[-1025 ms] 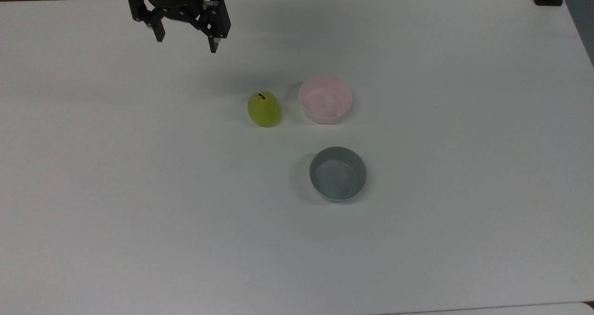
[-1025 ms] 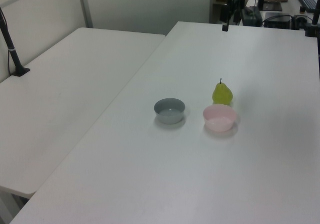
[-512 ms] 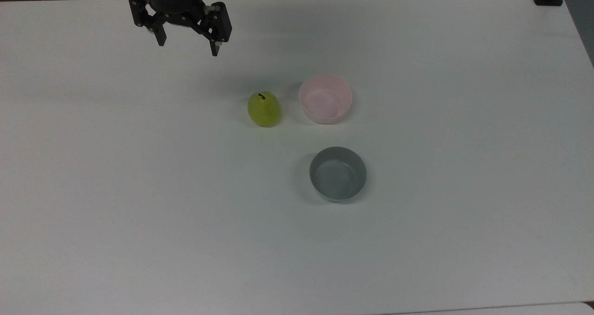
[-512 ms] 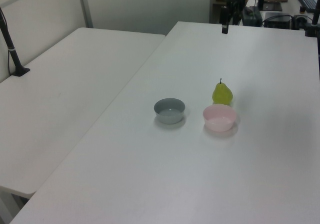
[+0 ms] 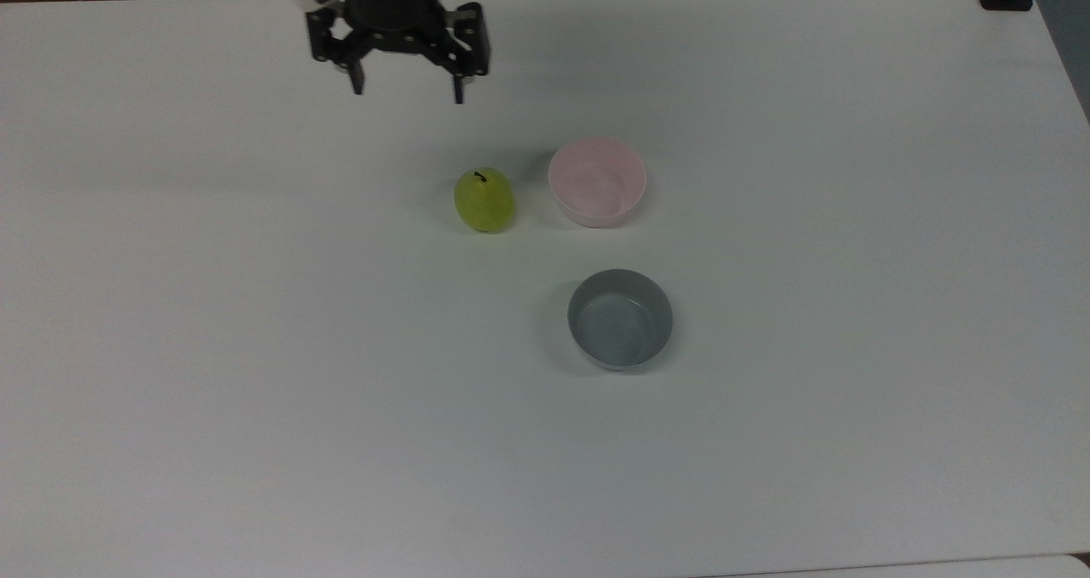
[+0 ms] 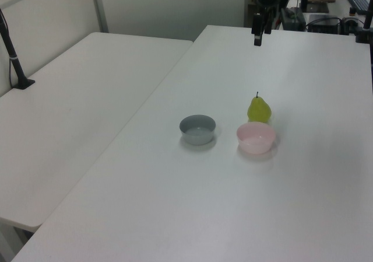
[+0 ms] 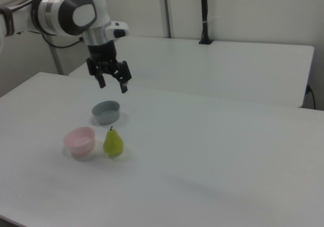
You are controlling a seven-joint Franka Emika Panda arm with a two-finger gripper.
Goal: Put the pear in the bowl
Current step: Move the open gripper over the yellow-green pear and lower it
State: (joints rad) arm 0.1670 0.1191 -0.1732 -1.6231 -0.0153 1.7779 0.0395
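Top view: our claw hangs spread, nothing held

We see our gripper [image 5: 407,94] above the white table [image 5: 255,391], fingers wide apart, well apart from the pear [image 5: 484,201]. The pear stands upright on the table just beside the pink bowl [image 5: 597,181], on the top view's left. A grey bowl [image 5: 620,318] sits nearby.

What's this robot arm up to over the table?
It appears to be going for the pear, meant for the pink bowl beside it. Right now the gripper hangs open in the air above the white table, apart from the fruit and holding nothing. The pear stands upright on the table, not yet in the bowl. A grey bowl sits nearby, empty.
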